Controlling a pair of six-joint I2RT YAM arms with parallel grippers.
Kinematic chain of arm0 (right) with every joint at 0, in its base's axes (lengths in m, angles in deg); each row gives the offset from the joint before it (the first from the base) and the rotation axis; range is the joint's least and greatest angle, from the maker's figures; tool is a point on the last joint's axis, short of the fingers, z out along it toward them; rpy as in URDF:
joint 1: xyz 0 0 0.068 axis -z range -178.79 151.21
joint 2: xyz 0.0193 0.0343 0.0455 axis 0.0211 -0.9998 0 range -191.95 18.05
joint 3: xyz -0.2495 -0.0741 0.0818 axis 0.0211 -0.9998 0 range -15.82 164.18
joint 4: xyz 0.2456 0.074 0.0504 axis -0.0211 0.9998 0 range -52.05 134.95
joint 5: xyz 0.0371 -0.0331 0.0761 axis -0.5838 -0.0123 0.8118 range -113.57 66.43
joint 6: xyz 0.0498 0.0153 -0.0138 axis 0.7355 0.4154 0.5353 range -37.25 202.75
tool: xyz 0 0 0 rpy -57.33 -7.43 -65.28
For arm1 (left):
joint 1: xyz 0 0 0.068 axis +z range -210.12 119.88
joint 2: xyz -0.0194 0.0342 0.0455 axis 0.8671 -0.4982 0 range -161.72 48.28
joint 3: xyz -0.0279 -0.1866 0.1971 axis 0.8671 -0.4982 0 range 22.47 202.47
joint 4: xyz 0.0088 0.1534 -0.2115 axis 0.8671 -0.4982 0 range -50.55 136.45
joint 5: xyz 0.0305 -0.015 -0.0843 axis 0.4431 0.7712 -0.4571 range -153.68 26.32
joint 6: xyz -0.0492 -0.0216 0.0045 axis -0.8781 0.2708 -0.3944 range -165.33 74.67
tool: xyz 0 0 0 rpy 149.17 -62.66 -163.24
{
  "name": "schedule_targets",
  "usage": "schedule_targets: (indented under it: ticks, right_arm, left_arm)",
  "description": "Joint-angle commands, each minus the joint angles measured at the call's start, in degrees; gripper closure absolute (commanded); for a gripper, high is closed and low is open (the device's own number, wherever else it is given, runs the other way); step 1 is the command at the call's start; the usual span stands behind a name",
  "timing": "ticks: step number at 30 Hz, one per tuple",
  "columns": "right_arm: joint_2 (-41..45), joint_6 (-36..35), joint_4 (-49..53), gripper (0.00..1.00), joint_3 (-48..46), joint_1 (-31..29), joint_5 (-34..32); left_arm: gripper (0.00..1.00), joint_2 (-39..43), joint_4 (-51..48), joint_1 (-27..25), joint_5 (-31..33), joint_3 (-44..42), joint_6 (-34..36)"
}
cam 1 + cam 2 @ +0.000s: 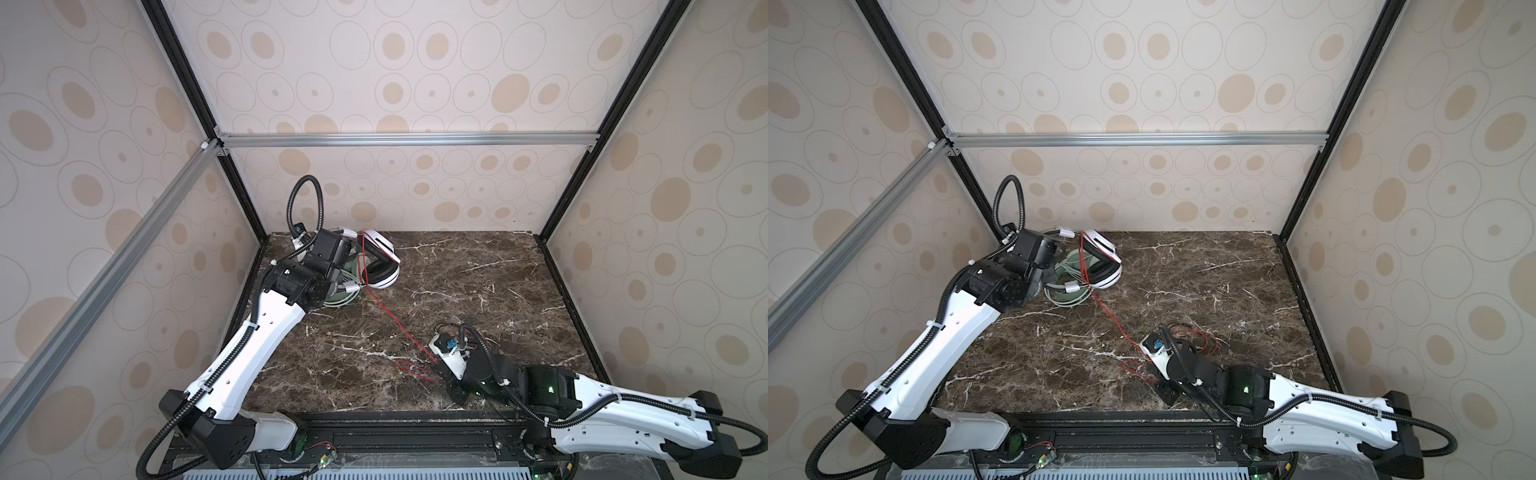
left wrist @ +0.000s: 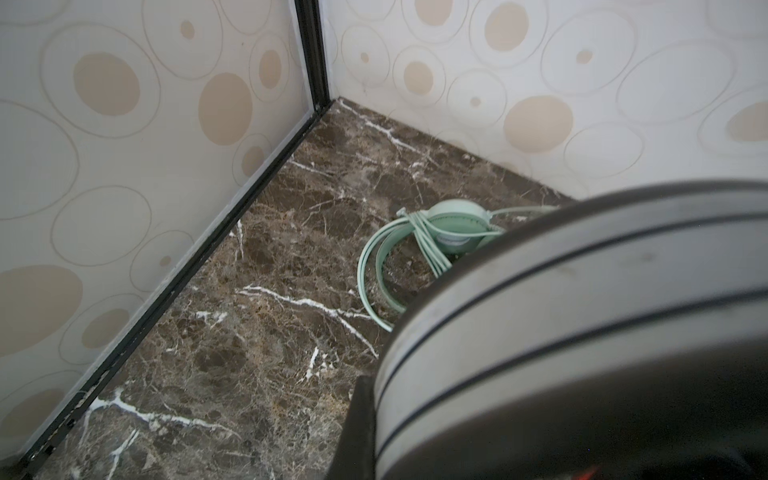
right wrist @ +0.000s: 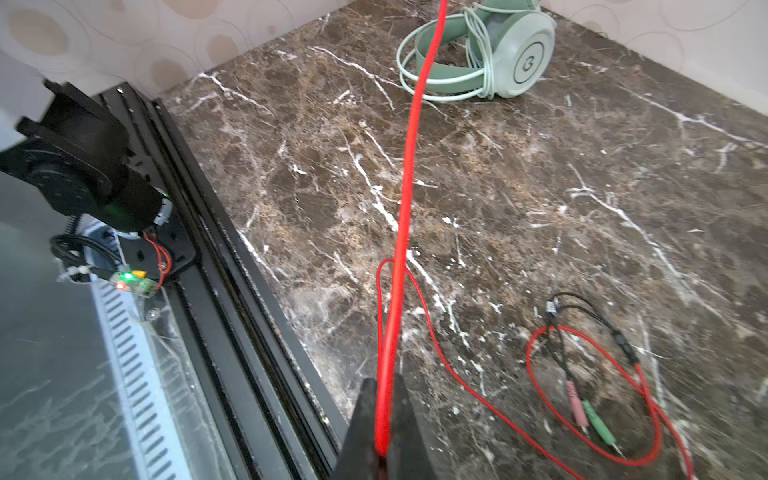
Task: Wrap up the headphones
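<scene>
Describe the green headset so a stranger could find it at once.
Look to the marble table's far left corner, by the left arm. The green headset lies there, its pale green cable wound round it. The other headset beside it is white and black with a red cable.

White-shelled arms (image 1: 245,357) with black joints (image 1: 291,286), ribbed black hoses (image 1: 306,178), white zip ties (image 1: 252,326).

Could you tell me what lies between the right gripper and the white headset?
Only the red cable, stretched from right gripper to headset over bare tabletop, in both top views.
</scene>
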Motion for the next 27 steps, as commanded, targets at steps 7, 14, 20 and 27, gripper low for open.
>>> schedule_targets:
  ticks: [7,14,20,27]
  right_arm:
    - [-0.9,-8.5,14.6,1.00,12.3,-0.4,-14.8]
    - [-0.9,-14.3,15.0,1.00,17.4,-0.3,-21.0]
    - [-3.1,-16.3,15.4,1.00,20.0,-0.1,-23.7]
    - [-3.3,-16.9,14.6,1.00,21.2,7.6,-17.1]
  left_arm:
    - [1.00,1.8,6.6,-2.6,2.8,-8.0,0.4]
    - [1.00,2.3,6.6,-9.5,3.4,-14.0,-0.2]
    - [1.00,-0.1,5.2,-16.5,2.1,-15.7,-1.9]
    - [1.00,-1.1,9.3,-24.4,-1.1,-18.3,1.4]
